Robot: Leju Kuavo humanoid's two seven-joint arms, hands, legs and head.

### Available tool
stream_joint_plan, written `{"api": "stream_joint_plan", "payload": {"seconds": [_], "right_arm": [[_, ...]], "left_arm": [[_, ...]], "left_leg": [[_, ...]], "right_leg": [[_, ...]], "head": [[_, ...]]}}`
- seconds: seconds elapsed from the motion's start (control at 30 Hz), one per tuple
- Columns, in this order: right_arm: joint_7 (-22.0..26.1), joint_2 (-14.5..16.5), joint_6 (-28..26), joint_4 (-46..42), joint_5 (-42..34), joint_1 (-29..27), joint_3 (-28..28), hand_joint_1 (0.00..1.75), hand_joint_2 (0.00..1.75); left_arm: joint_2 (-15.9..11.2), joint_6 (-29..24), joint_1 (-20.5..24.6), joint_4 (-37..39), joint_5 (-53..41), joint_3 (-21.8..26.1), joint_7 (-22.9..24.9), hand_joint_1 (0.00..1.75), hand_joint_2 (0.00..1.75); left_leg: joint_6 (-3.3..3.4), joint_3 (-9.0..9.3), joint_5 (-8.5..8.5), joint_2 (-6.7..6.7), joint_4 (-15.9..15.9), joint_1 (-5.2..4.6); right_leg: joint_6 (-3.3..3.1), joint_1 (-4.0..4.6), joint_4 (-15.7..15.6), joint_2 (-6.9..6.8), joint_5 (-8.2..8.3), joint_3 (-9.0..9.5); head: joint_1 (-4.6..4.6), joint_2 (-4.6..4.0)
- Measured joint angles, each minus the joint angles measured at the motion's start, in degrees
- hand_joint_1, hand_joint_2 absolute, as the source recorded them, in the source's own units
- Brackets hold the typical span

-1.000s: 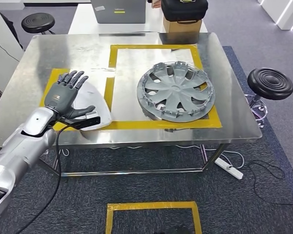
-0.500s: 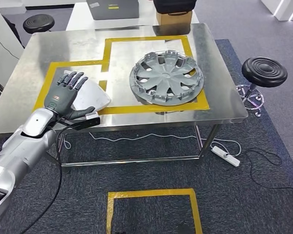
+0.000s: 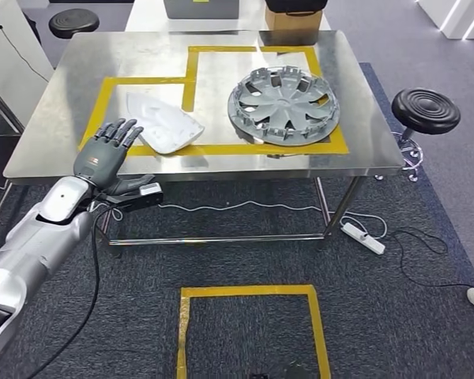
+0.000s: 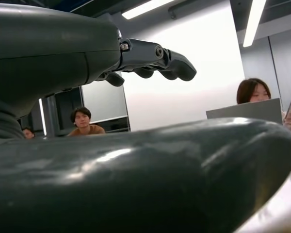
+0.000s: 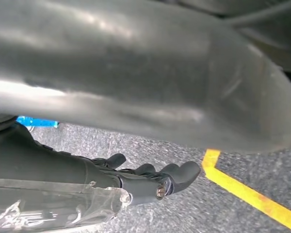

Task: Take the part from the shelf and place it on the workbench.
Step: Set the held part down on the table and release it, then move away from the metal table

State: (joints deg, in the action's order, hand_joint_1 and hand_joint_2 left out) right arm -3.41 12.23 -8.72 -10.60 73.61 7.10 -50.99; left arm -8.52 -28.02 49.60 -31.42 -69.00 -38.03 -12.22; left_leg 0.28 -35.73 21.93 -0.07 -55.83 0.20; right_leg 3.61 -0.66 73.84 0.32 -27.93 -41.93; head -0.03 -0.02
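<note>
White part (on workbench) — released

**A robot test floor inside an office**

A steel bench is standing on grey office carpet, with yellow tape marking out squares on both the bench top and the floor. Black round stools are sitting beside it, and a power strip is trailing cables underneath. In the left wrist view, people are sitting in the background under ceiling strip lights, one behind a laptop.
</note>
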Motion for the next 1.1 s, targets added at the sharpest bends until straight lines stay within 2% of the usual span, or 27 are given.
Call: {"api": "stream_joint_plan", "payload": {"seconds": [0.03,0.07,0.1,0.13,0.17,0.23,0.27,0.3,0.37,0.4,0.43,0.47,0.5,0.53,0.57,0.63,0.67,0.7,0.8,0.83,0.87,0.97,1.03,1.1], "right_arm": [[0.01,-0.01,0.00,0.00,0.00,0.03,0.00,0.00,0.00],[0.01,-0.01,0.00,-0.01,0.01,0.06,0.00,0.00,0.00],[0.04,-0.02,0.00,-0.01,0.02,0.10,0.00,0.00,0.00],[0.07,-0.01,-0.01,-0.01,0.04,0.13,0.00,0.00,0.00],[0.09,-0.01,-0.02,-0.01,0.07,0.15,0.00,0.00,0.00],[0.10,-0.01,-0.04,0.00,0.09,0.10,-0.01,0.00,0.00],[0.09,-0.02,-0.04,-0.01,0.09,0.11,-0.01,0.00,0.00],[0.09,-0.02,-0.03,-0.01,0.11,0.13,-0.02,0.00,0.00],[0.09,-0.02,0.04,-0.02,0.26,0.15,-0.02,0.00,0.00],[0.09,-0.02,0.08,-0.02,0.38,0.09,-0.03,0.00,0.00],[0.09,-0.02,0.12,-0.01,0.49,-0.01,-0.03,0.00,0.00],[0.08,-0.02,0.15,-0.01,0.58,-0.10,-0.04,0.00,0.00],[0.06,-0.02,0.16,0.00,0.67,-0.17,-0.05,0.00,0.00],[0.00,-0.01,0.17,0.00,0.79,-0.20,-0.06,0.00,0.00],[-0.10,-0.01,0.19,-0.01,0.92,-0.18,-0.07,0.00,0.00],[-0.41,0.01,0.20,-0.01,1.24,-0.13,-0.08,0.00,0.00],[-0.55,0.01,0.21,-0.02,1.38,-0.10,-0.08,0.00,0.00],[-0.68,0.01,0.25,-0.02,1.49,-0.08,-0.09,0.00,0.00],[-1.04,0.01,0.67,-0.01,1.57,-0.04,-0.10,0.00,0.00],[-1.13,0.01,0.84,-0.01,1.57,-0.04,-0.11,0.00,0.00],[-1.17,0.01,0.97,0.00,1.57,-0.05,-0.13,0.00,0.00],[-1.26,0.01,1.08,0.00,1.57,0.02,-0.17,0.00,0.00],[-1.28,0.01,1.10,0.00,1.59,0.11,-0.18,0.00,0.00],[-1.37,0.01,1.13,0.00,1.72,0.16,-0.18,0.00,0.00]], "left_arm": [[-0.03,-0.05,-0.17,0.12,0.04,0.02,0.08,0.00,0.00],[-0.09,-0.15,-0.40,0.21,0.13,0.06,0.14,0.00,0.00],[-0.18,-0.29,-0.62,0.28,0.27,0.15,0.18,0.00,0.00],[-0.28,-0.49,-0.82,0.35,0.41,0.26,0.19,0.00,0.00],[-0.35,-0.69,-0.96,0.40,0.55,0.35,0.17,0.00,0.00],[-0.41,-0.93,-1.23,0.55,0.77,0.44,0.01,0.00,0.00],[-0.46,-0.90,-1.46,0.65,1.08,0.50,-0.30,0.00,0.44],[-0.54,-0.80,-1.78,0.80,1.61,0.67,-0.79,0.00,0.87],[-0.71,-0.40,-2.72,1.31,3.32,1.36,-2.20,0.00,1.75],[-0.75,-0.14,-3.43,1.77,4.13,1.78,-2.75,0.00,1.75],[-0.75,0.23,-4.37,2.41,4.83,2.23,-2.99,0.00,1.75],[-0.72,0.76,-5.60,3.19,5.37,2.61,-2.70,0.00,1.75],[-0.68,1.53,-7.06,4.06,5.95,3.04,-2.02,0.00,1.75],[-0.59,2.68,-8.67,5.03,6.73,3.56,-0.79,0.00,1.75],[-0.44,4.01,-10.39,6.02,7.77,4.18,0.73,0.00,1.75],[0.16,6.35,-14.32,8.09,10.32,6.03,3.75,0.00,1.75],[0.56,7.32,-16.30,9.08,11.47,7.09,4.90,0.00,1.75],[0.98,8.27,-18.20,10.00,12.46,8.06,5.91,0.00,1.75],[1.98,11.79,-23.14,12.53,15.11,10.70,9.31,0.00,1.75],[2.21,12.69,-24.85,13.33,15.91,11.81,10.42,0.00,1.75],[2.46,13.30,-26.45,14.03,16.50,12.91,11.24,0.00,1.75],[3.00,14.00,-29.53,15.36,17.16,15.12,11.99,0.00,1.75],[3.15,14.65,-30.25,15.92,17.29,15.84,12.38,0.00,0.87],[3.32,16.43,-30.61,16.55,17.61,16.46,14.25,0.00,0.00]], "left_leg": [[-0.14,-0.86,-0.74,-0.02,-0.06,-0.02],[-0.36,-1.62,-1.42,-0.05,-0.12,-0.06],[-0.62,-2.17,-2.00,-0.05,-0.23,-0.12],[-0.91,-2.46,-2.60,-0.03,-0.23,-0.15],[-1.22,-2.64,-3.17,-0.01,-0.17,-0.15],[-1.83,-2.88,-4.07,0.01,0.10,-0.02],[-2.15,-3.21,-3.59,-0.01,-0.14,0.05],[-2.46,-3.74,-2.01,-0.02,-1.18,0.11],[-2.98,-5.43,3.44,-0.04,-6.32,0.18],[-3.16,-6.42,5.86,-0.04,-10.08,0.20],[-3.29,-7.13,6.97,-0.04,-13.40,0.21],[-3.34,-7.20,6.63,-0.04,-15.46,0.22],[-3.35,-6.53,5.39,-0.04,-16.08,0.23],[-3.28,-4.80,3.83,-0.03,-14.58,0.24],[-3.18,-2.23,2.86,0.00,-11.65,0.25],[-2.64,3.31,3.69,-0.01,-4.29,0.14],[-2.30,4.95,4.53,-0.04,-1.82,0.11],[-2.01,5.66,5.09,-0.10,-0.45,0.07],[-1.53,5.56,4.98,-0.24,-0.17,-0.01],[-1.32,5.55,4.89,-0.25,-0.17,-0.10],[-1.08,5.47,4.74,-0.23,-0.18,-0.20],[-0.48,4.78,4.17,-0.30,-0.22,-0.32],[-0.38,4.40,3.93,-0.37,-0.24,-0.33],[-0.38,4.24,3.88,-0.37,-0.24,-0.35]], "right_leg": [[-0.18,0.10,-2.01,0.01,1.56,2.51],[-0.36,0.19,-5.57,0.02,1.92,5.78],[-0.54,0.30,-9.91,0.08,1.26,9.06],[-0.72,0.41,-13.26,0.15,0.28,11.32],[-0.93,0.55,-15.44,0.22,-0.69,12.55],[-1.64,0.61,-16.09,0.27,-0.35,12.16],[-2.11,0.55,-16.15,0.22,0.07,11.81],[-2.59,0.43,-16.23,0.17,0.67,11.29],[-3.15,0.33,-16.30,0.16,2.05,10.04],[-3.23,0.32,-16.29,0.20,2.72,9.24],[-3.22,0.32,-16.27,0.21,3.33,8.45],[-3.17,0.32,-16.25,0.22,3.92,7.65],[-3.08,0.32,-16.22,0.23,4.52,6.83],[-2.95,0.30,-16.20,0.27,5.08,6.10],[-2.78,0.29,-16.15,0.32,5.57,5.51],[-2.26,0.45,-15.99,0.44,6.30,4.76],[-1.98,0.57,-15.93,0.48,6.53,4.59],[-2.13,0.71,-15.93,0.49,6.53,4.46],[-3.82,0.81,-16.24,0.49,6.41,4.45],[-4.00,0.79,-16.44,0.50,6.71,4.47],[-3.78,0.74,-16.69,0.49,7.13,4.53],[-2.09,0.59,-17.52,0.31,8.52,4.58],[-1.36,0.52,-17.84,0.19,8.95,4.45],[-1.13,0.47,-17.91,0.20,9.10,4.38]], "head": [[-0.01,0.00],[0.01,0.00],[-0.02,0.00],[-0.04,0.00],[0.00,0.00],[0.04,0.00],[0.04,0.00],[-0.12,0.00],[-0.40,0.00],[-0.52,0.00],[-0.51,0.00],[-0.53,0.00],[-0.53,0.00],[-0.52,0.00],[-0.54,0.00],[-0.58,0.00],[-0.61,0.00],[-0.61,0.00],[-0.35,0.00],[-0.29,0.00],[-0.31,0.00],[-0.29,0.00],[-0.29,0.00],[-0.31,0.00]]}}
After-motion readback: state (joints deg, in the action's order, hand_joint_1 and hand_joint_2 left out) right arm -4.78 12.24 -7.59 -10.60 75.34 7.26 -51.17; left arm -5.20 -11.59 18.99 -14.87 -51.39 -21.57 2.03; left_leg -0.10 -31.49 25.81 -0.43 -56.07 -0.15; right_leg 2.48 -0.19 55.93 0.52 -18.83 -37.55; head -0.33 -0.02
